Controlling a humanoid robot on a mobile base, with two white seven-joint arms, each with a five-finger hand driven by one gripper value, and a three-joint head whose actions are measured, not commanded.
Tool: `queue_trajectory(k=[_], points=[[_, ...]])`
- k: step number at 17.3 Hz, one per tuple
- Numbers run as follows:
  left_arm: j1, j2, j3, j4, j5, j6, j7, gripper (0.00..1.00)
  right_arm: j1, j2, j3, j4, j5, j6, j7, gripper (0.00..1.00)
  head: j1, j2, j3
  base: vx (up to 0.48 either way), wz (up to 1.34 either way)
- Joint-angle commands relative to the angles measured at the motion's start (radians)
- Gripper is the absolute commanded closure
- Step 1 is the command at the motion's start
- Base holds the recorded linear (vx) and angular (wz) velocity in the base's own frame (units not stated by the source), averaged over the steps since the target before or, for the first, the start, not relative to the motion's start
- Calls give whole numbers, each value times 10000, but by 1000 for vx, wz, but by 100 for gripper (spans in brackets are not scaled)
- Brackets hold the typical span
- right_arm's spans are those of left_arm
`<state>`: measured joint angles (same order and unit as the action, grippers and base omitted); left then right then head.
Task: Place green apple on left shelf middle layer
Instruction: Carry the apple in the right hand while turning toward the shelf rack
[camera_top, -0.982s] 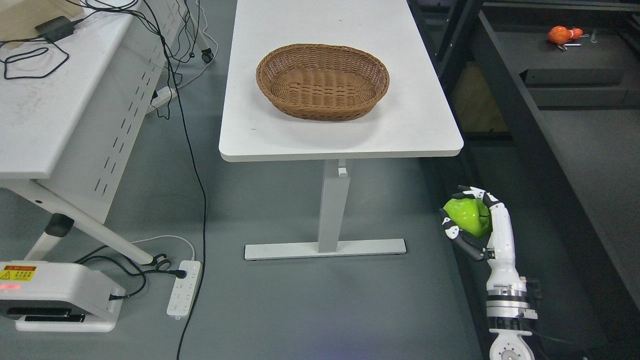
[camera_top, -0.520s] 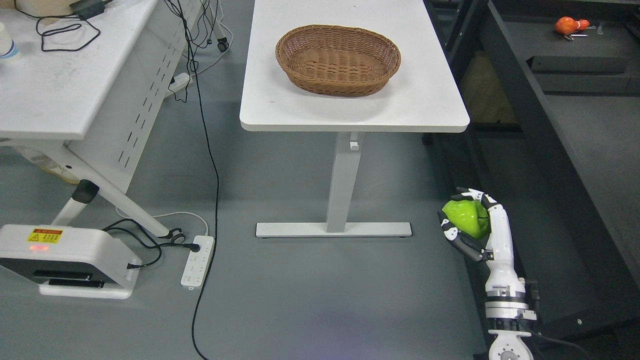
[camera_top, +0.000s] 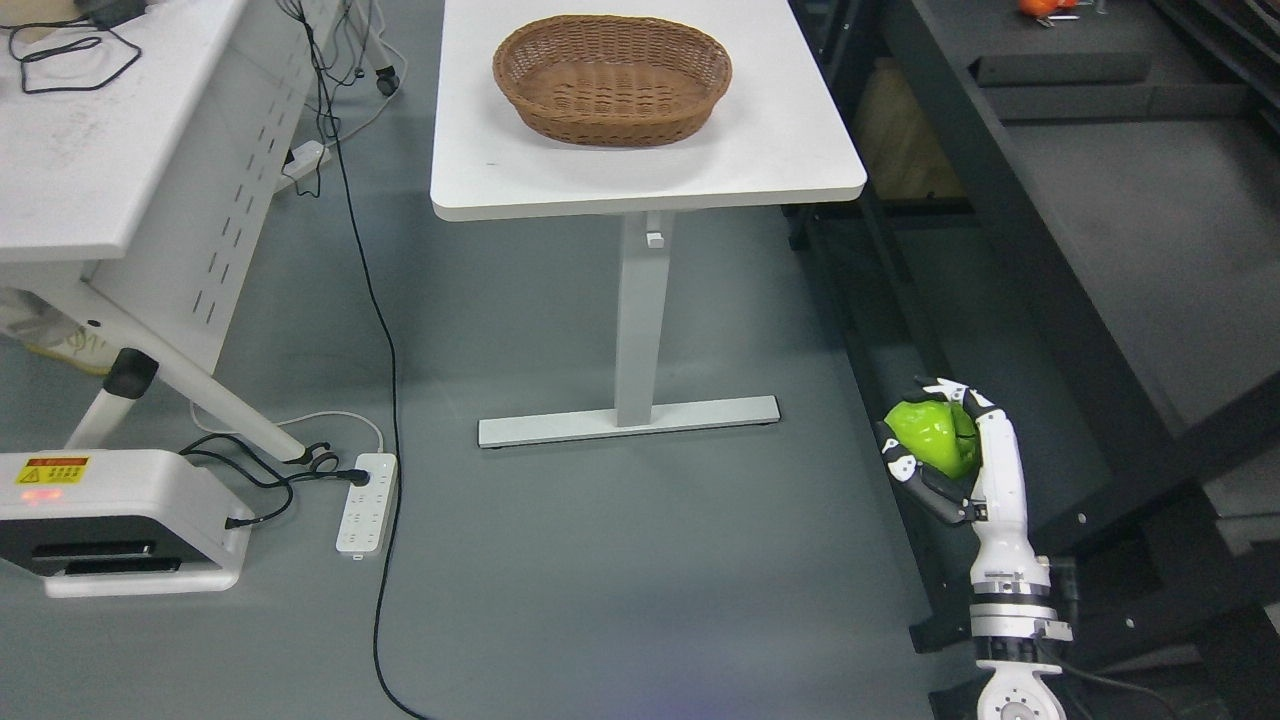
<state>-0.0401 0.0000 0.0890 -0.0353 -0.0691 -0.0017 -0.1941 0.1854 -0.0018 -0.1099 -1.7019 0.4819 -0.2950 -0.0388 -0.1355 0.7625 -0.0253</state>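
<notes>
The right robot hand (camera_top: 945, 440) rose upright from the lower right, fingers curled around the green apple (camera_top: 935, 436), held above the floor beside the dark shelf (camera_top: 1100, 230).

The only sign I can see is a yellow warning label (camera_top: 52, 469) on top of the white machine (camera_top: 120, 520) on the floor at the lower left; its print is too small for me to read. Nothing else carries legible text.

Right hand (camera_top: 950, 450): white shell, black finger joints; white forearm, silver-black wrist rings, thin black cable
</notes>
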Motion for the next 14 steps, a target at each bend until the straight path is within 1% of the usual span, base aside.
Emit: queue_trajectory(k=[1, 5, 8, 11, 14], points=[[3, 175, 0, 0, 0, 2, 8, 0, -13, -228, -21, 7, -2, 20, -11, 100, 0, 0, 0, -136, -425], [3, 175, 0, 0, 0, 2, 8, 0, -43, -166, -250, -8, -2, 35, -27, 100, 0, 0, 0, -153, -496], [3, 175, 0, 0, 0, 2, 8, 0, -196, -166, -725, -9, -2, 35, -27, 100, 0, 0, 0, -113, -546], [3, 175, 0, 0, 0, -14, 8, 0, -473, -166, -1216, -8, -2, 172, -11, 100, 0, 0, 0, -75, -552], [-13, 175, 0, 0, 0, 1, 8, 0, -519, -166, -1340, -8, -2, 296, -11, 100, 0, 0, 0, -50, -591]])
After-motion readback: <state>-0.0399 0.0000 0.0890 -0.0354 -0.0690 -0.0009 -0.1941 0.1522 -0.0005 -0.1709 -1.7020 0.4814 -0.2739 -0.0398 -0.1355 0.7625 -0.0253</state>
